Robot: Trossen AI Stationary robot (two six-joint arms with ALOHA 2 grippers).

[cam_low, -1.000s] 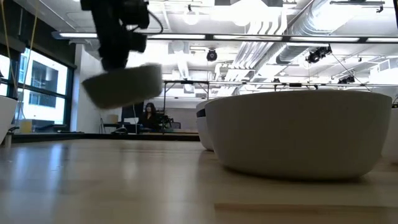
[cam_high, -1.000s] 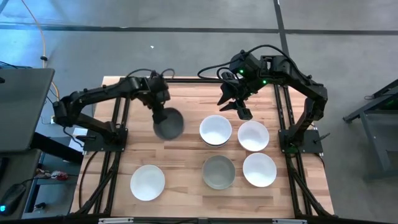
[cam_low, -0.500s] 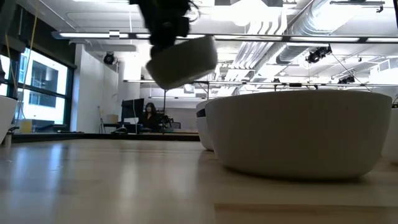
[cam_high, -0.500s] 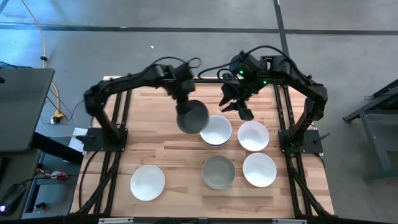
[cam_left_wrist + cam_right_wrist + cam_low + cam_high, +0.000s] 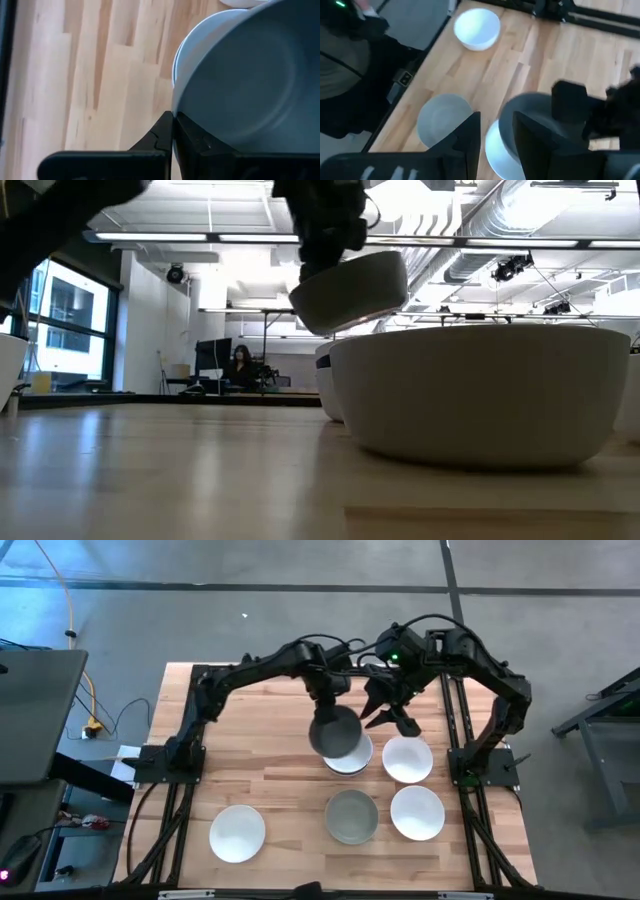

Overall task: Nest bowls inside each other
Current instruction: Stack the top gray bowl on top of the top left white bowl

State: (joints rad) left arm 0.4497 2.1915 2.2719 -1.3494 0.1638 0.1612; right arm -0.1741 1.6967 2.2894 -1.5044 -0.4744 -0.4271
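Note:
My left gripper [image 5: 328,710] is shut on a dark grey bowl [image 5: 336,732] and holds it in the air just above a white bowl [image 5: 354,758] at the table's middle. The low view shows the grey bowl [image 5: 350,288] tilted and clear of the wood. Two more white bowls [image 5: 407,758] [image 5: 417,812] stand on their bases at the right. A lighter grey bowl [image 5: 352,816] stands near the front and a white bowl [image 5: 237,832] at the near left. My right gripper [image 5: 392,718] hovers open beside the held bowl, with nothing between its fingers [image 5: 472,137]. My left gripper pinches the grey bowl's rim [image 5: 174,111] on the bowl's far side, one finger inside the bowl and one outside. The fingers [image 5: 162,134] come from above, pointing steeply down. The bowl hangs below them, tilted, lifted clear and partly over the white bowl [image 5: 196,35].
Bare wood lies on the table's left half [image 5: 230,760]. Black frame rails [image 5: 455,720] run along both sides of the table. In the low view the lighter grey bowl [image 5: 480,395] fills the near right.
My left gripper has carried the grey bowl toward the table's right edge, from over the bare left-middle wood to above the middle white bowl, rising a little. The bowl has stayed in the hold and clear of the table throughout.

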